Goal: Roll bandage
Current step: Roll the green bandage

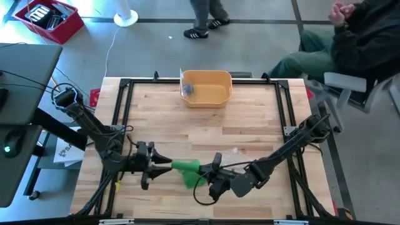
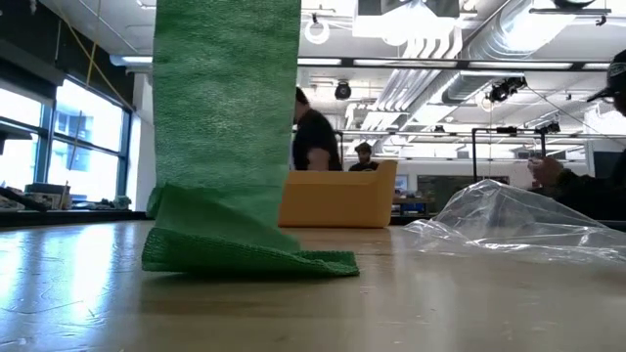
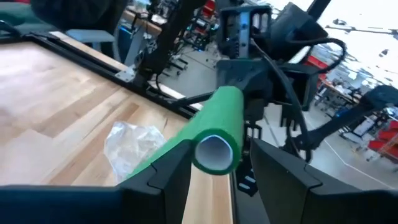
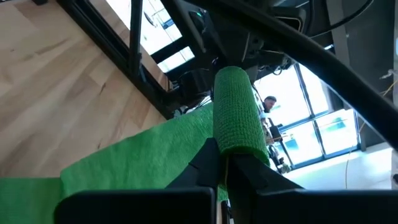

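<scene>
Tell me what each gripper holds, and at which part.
The right gripper pinches one end of the bandage roll. The left gripper is open around the other end.

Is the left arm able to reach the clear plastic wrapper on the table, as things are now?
Probably yes. The plastic wrapper lies on bare table, with the bandage roll and the right pincer between it and the left pincer. But that pincer stands open around the green bandage roll, which the right pincer clamps.

The green rolled bandage sits near the front edge of the wooden table, between the left gripper and the right gripper. Its loose end lies on the table. The yellow tub stands at the back edge. The clear plastic bag lies on the table, right of the bandage.
</scene>
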Motion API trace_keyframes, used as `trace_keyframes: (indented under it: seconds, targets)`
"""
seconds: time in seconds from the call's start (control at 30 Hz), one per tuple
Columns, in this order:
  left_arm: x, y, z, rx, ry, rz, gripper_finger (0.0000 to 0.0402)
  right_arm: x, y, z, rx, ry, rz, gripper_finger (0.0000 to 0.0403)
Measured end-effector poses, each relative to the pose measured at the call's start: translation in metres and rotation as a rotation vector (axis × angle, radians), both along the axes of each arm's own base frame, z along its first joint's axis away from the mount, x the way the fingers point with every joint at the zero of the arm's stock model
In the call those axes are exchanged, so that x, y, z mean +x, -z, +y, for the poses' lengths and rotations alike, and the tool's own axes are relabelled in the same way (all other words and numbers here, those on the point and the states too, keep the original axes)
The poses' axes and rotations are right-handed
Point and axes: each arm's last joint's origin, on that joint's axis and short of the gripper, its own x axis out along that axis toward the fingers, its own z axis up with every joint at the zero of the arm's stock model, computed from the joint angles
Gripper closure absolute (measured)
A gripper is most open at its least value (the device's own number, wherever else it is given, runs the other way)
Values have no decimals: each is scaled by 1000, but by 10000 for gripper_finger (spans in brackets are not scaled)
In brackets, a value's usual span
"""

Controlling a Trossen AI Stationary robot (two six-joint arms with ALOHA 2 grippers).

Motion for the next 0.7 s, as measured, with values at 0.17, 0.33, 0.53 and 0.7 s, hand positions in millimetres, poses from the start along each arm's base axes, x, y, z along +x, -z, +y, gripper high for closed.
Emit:
trace_keyframes:
  seconds: [0.17,0.33,0.53,0.7]
  targets:
    - [8,2,1,-14,-12,-15,243,0,-1,0,4,0,-2,398]
    - [13,1,6,-24,-8,-23,243,0,0,-1,5,1,-2,398]
    - [21,0,12,-31,88,-22,262,0,0,0,10,-9,-2,398]
    - [22,0,13,73,113,-25,335,0,0,0,76,-1,-17,398]
